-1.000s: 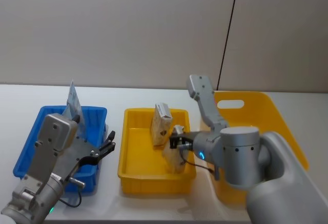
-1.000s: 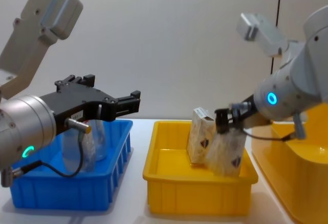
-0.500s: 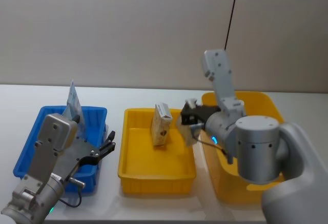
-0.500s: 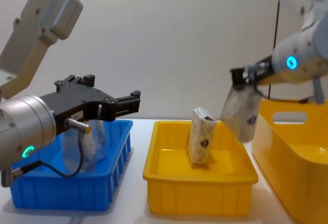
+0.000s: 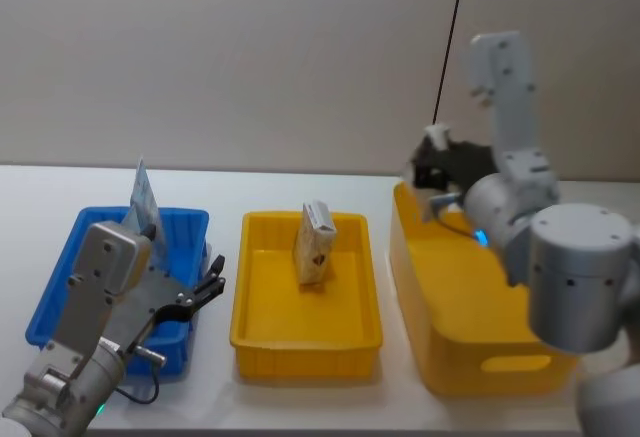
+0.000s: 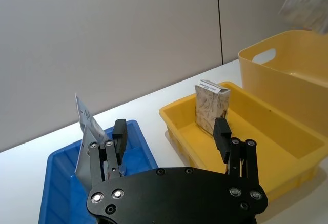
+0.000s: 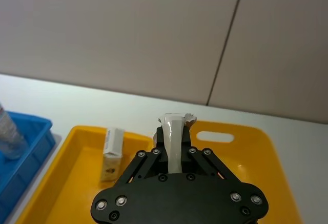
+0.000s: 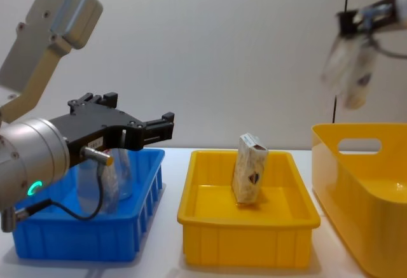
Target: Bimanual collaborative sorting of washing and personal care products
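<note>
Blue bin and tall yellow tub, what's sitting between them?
The shallow yellow tray, with one beige pack standing in it; the head view shows this.

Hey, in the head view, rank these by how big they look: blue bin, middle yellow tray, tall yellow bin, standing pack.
1. Tall yellow bin.
2 and 3. Middle yellow tray and blue bin look alike; the left arm hides part of the blue bin, so unranked.
4. Standing pack.

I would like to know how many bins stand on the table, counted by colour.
Blue bin: 1
Yellow bins: 2, a shallow yellow bin and a deep yellow bin
Total: 3
</note>
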Controlling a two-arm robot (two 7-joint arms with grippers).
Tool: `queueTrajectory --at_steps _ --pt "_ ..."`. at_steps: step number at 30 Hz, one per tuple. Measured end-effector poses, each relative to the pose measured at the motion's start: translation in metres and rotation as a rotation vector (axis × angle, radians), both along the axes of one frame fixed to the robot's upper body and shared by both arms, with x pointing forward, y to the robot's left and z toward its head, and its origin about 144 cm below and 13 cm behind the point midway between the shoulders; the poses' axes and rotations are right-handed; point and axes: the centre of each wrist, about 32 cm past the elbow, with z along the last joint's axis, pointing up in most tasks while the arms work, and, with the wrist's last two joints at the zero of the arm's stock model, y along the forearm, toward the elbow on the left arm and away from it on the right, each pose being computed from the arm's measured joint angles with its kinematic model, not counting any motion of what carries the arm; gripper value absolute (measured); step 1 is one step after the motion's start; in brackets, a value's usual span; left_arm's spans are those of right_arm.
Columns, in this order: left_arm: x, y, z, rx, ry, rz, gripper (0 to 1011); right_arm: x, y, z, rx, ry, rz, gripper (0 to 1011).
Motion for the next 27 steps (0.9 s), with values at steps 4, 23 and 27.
queueTrajectory --at_steps 4,23,27 --pt "0.0 0.0 0.0 0.0 0.0 0.0 1001 -0.012 -0.011 0.008 -0.006 -0.033 -0.043 110" --pt "0.0 0.0 0.0 0.0 0.0 0.0 1001 -0.047 -0.063 -0.007 0.029 -0.009 -0.204 516" --pt "0.0 0.0 0.0 0.0 0.0 0.0 1001 -0.049 -0.069 -0.013 0.037 -0.011 -0.201 626"
